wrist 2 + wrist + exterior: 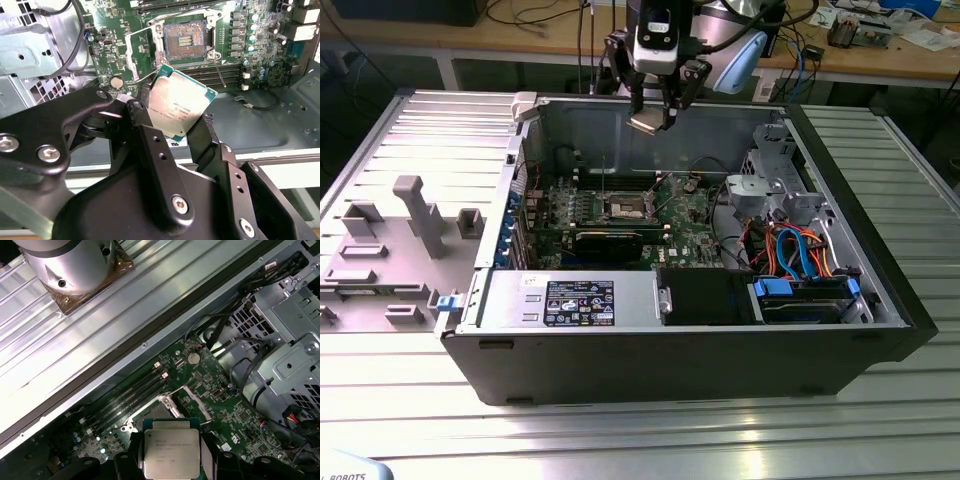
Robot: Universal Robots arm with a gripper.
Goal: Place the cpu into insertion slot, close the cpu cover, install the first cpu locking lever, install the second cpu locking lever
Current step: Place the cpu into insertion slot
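Silver-grey metal sits between the fingers of your gripper (652, 120): it is clamped on the cpu (181, 106), pinching the chip by two opposite edges. In the exterior view the chip hangs high over the far wall of the case (670, 370), at about twelve to one o'clock from the insertion slot (625, 208) and well apart from it.

That edge hold is thin. I judge that a jolt or a graze could let the chip slide or twist in the jaws.

In the second wrist view the chip's corners look turned against the square of the slot (185, 40). If you bring it down that way, a corner could land on the contacts and bend them, or the chip could rest cocked on the rim.

The cpu cover (131, 54) is swung open beside the slot, and a thin locking lever (218, 70) runs along the slot's other side. Both stand close to the opening, so a descent that drifts sideways could catch a finger on either one.

Further out on the green board (695, 225), the long black expansion card (610, 240) stands at about six o'clock from the slot, so the gripper's body has little room on that side.
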